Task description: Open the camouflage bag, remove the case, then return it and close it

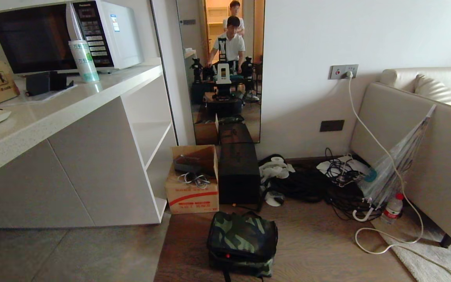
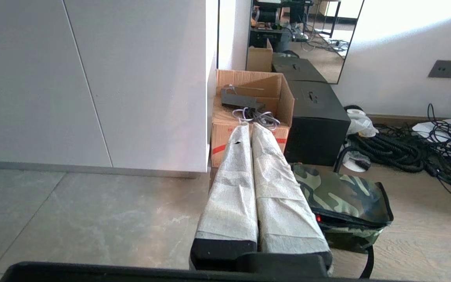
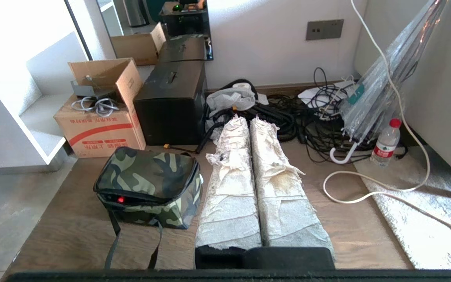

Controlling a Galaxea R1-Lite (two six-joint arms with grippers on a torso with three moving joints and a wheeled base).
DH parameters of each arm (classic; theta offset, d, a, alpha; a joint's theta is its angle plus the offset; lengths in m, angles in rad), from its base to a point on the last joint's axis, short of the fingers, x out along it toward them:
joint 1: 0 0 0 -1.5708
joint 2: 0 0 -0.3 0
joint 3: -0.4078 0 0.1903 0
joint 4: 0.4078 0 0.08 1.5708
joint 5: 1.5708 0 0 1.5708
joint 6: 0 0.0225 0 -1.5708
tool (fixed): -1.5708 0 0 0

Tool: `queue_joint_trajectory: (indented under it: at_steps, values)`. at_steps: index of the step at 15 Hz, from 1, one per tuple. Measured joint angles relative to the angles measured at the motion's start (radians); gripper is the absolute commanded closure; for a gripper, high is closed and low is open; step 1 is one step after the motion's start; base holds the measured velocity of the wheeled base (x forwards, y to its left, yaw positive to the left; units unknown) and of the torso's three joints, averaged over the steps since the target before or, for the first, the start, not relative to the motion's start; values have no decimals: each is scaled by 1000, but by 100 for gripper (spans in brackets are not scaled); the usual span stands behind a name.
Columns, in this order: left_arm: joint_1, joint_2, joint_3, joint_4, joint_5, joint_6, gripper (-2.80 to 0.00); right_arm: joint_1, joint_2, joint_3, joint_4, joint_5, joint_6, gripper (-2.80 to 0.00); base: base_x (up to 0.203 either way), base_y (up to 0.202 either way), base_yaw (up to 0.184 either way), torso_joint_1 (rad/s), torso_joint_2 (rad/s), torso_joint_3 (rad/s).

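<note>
The camouflage bag (image 1: 242, 243) lies unzipped, its lid down, on the wooden floor in front of me, with a small red tab on its near edge and black straps trailing toward me. It also shows in the left wrist view (image 2: 343, 199) and the right wrist view (image 3: 149, 182). The case is hidden. My left gripper (image 2: 248, 126) hangs to the left of the bag, its white-wrapped fingers pressed together and empty. My right gripper (image 3: 243, 119) hangs to the right of the bag, shut and empty too. Neither arm shows in the head view.
Behind the bag stand a brown cardboard box (image 1: 192, 180) with cables in it and a taller black box (image 1: 239, 172), against a mirror (image 1: 225, 70) that reflects two people. A white cabinet (image 1: 69, 156) is at left; tangled cables (image 1: 327, 184), an umbrella (image 1: 395, 164), a water bottle (image 1: 393, 208) and a sofa (image 1: 425, 149) at right.
</note>
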Motion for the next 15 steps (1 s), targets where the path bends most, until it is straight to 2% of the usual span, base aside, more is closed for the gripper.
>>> queue_joint_trajectory:
  at_steps: [15]
  values:
    - [0,0,0,0,0,0,0,0,0,0,1,0,0,0,0,0,0,0,0,2]
